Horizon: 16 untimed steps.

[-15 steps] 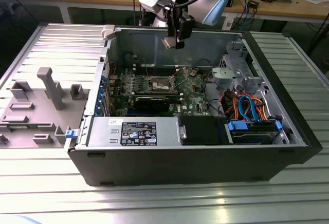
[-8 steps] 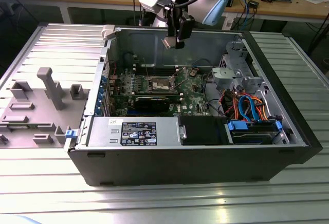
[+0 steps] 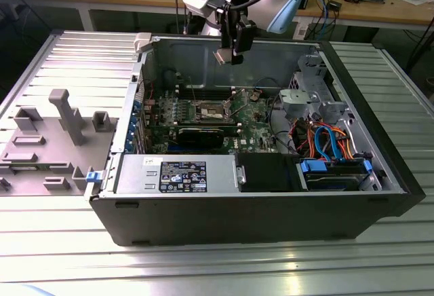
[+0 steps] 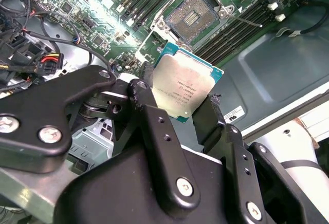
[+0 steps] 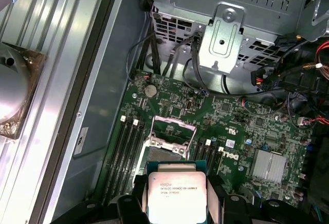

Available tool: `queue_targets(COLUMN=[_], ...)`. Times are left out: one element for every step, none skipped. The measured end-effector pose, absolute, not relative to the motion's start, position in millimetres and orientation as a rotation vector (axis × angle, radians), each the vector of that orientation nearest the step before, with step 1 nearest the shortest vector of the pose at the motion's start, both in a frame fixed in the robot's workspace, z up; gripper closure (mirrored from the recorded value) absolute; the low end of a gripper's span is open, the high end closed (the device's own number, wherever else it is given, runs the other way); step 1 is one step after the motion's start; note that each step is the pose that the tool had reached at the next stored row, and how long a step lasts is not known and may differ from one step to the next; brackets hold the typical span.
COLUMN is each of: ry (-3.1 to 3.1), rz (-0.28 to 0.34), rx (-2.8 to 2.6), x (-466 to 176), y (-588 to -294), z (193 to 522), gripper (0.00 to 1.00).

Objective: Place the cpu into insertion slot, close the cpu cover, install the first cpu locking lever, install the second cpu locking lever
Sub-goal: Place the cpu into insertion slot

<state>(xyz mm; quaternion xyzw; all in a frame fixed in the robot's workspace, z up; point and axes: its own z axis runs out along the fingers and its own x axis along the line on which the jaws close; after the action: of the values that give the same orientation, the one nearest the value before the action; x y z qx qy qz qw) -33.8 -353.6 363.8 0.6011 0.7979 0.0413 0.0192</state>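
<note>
In the exterior view the gripper (image 3: 234, 51) is hovering with the insertion slot (image 3: 211, 111) at seven o'clock. It is clamping the cpu (image 4: 186, 82) by opposite edges, probably sparing its contacts.

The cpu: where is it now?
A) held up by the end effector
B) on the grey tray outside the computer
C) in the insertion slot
A: the end effector grips the cpu in the air, and the insertion slot lies empty.

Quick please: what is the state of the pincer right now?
Pincer: shut on the small flat square cpu with dull silver-grey metal top, above the green motherboard.
</note>
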Motion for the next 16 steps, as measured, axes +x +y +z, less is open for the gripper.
queue_targets(ry=[2.475, 2.473, 2.471, 2.470, 2.468, 2.465, 2.462, 2.455, 2.444, 2.434, 2.425, 2.408, 2.383, 2.371, 2.364, 2.360], rz=[0.128, 0.128, 0.128, 0.128, 0.128, 0.128, 0.127, 0.127, 0.126, 0.125, 0.124, 0.122, 0.121, 0.120, 0.119, 0.117], rx=[1.868, 1.869, 1.872, 1.874, 1.876, 1.880, 1.883, 1.891, 1.905, 1.916, 1.927, 1.947, 1.975, 1.990, 1.998, 2.004], x=[-33.8, -33.8, -33.8, -33.8, -33.8, -33.8, -33.8, -33.8, -33.8, -33.8, -33.8, -33.8, -33.8, -33.8, -33.8, -33.9], y=[-353.7, -353.7, -353.6, -353.6, -353.6, -353.6, -353.6, -353.6, -353.6, -353.6, -353.6, -353.6, -353.6, -353.6, -353.6, -353.7], z=[363.8, 363.8, 363.8, 363.8, 363.8, 363.8, 363.7, 363.5, 363.2, 362.9, 362.4, 361.5, 360.2, 359.5, 359.2, 359.2], gripper=[0.45, 0.45, 0.45, 0.45, 0.45, 0.45, 0.45, 0.45, 0.45, 0.45, 0.45, 0.45, 0.45, 0.45, 0.45, 0.45])
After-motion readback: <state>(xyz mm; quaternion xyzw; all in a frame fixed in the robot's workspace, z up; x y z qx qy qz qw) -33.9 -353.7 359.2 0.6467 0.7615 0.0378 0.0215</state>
